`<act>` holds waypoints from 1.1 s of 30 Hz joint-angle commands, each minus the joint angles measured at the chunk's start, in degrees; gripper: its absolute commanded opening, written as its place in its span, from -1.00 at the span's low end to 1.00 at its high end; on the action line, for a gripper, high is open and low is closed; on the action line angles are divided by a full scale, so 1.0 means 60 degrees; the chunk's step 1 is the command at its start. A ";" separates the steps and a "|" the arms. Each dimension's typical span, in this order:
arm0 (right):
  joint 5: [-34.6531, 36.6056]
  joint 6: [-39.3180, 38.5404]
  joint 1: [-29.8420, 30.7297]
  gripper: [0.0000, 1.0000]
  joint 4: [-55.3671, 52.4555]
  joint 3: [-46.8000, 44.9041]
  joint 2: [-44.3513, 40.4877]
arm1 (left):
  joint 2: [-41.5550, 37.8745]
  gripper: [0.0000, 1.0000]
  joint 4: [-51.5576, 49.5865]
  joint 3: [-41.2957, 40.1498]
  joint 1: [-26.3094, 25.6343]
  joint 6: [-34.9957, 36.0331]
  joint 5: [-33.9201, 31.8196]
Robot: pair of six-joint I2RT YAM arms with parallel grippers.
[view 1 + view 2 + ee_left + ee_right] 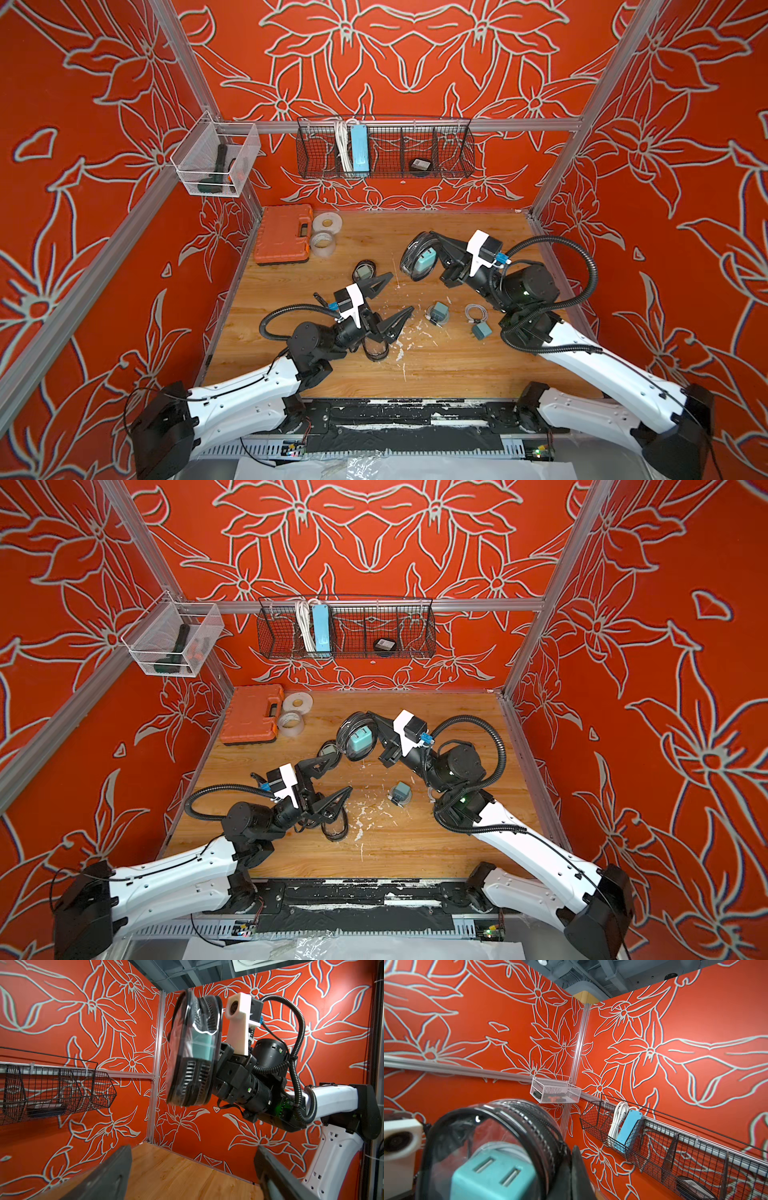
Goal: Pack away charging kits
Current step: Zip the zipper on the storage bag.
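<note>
My right gripper (434, 241) is shut on the black zipper rim of a clear oval case (417, 257) and holds it up above the table. A teal cube adapter (494, 1176) shows through the case's clear side, with white cable behind it. My left gripper (395, 299) stands wide open nearer the front, with nothing between its fingers (108, 1174). On the table to the right lie a teal adapter on its coiled white cable (438, 312), a loose coiled cable (473, 313) and another adapter (481, 331). A filled case (364, 272) lies beside the left gripper's far finger.
An empty clear case (376, 349) lies under my left wrist. On the back wall hangs a black wire basket (453, 149) with a blue power strip (359, 149) and a black-rimmed case (419, 165). An orange tool case (284, 233) and tape rolls (327, 224) sit back left.
</note>
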 commanded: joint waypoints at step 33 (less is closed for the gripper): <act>-0.0522 0.2727 0.0238 -1.00 0.1024 0.0861 0.0614 | 0.3607 0.43 0.2469 0.3971 -0.0032 0.1510 0.1458</act>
